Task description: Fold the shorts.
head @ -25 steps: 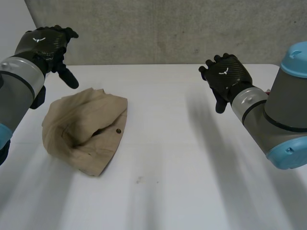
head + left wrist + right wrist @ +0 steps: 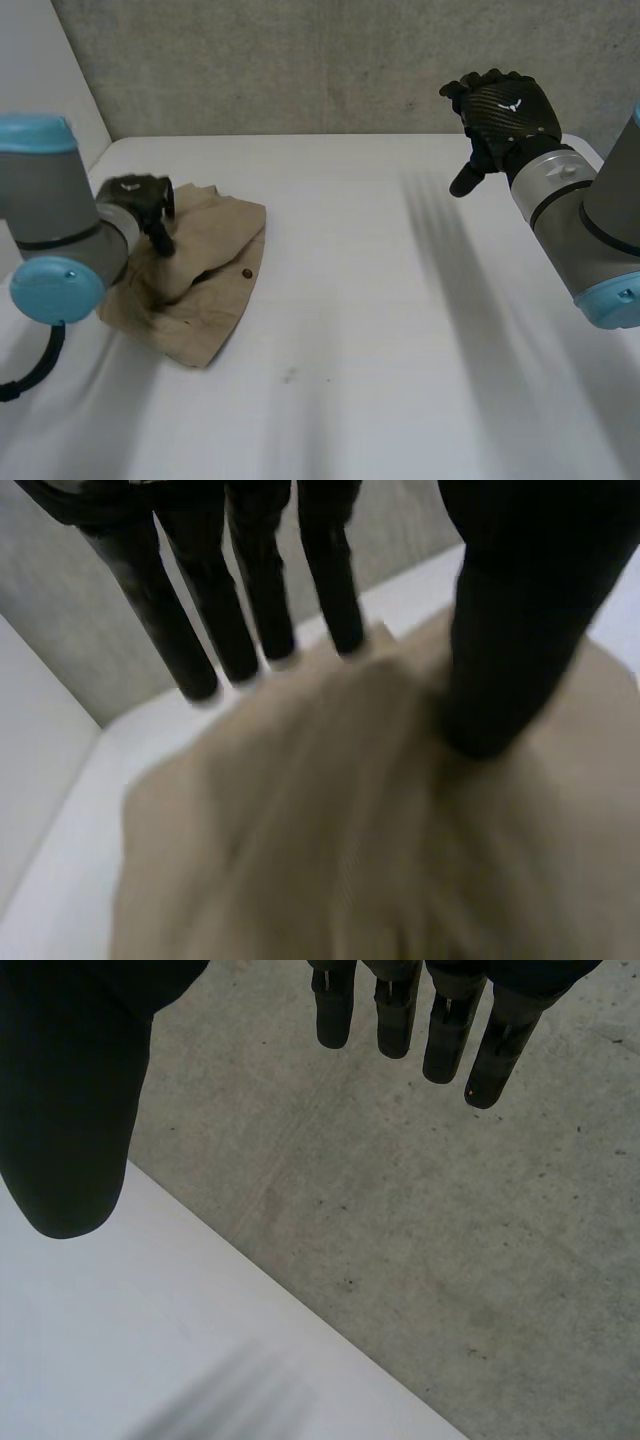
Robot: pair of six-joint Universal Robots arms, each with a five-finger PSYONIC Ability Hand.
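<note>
Shorts [image 2: 195, 300]: tan, bunched in a loose heap at the left side of the white tabletop [image 2: 380, 330], dark button [image 2: 247, 272] showing on the right-hand edge. Left hand [image 2: 140, 200] down on the heap's far part; in the left wrist view its fingers [image 2: 250, 590] are straight and spread, tips at the cloth's far edge, thumb on the fabric, nothing gripped. Right hand [image 2: 500, 115] up over the far right of the tabletop, well apart from the shorts, fingers [image 2: 395, 1010] straight and apart, empty
</note>
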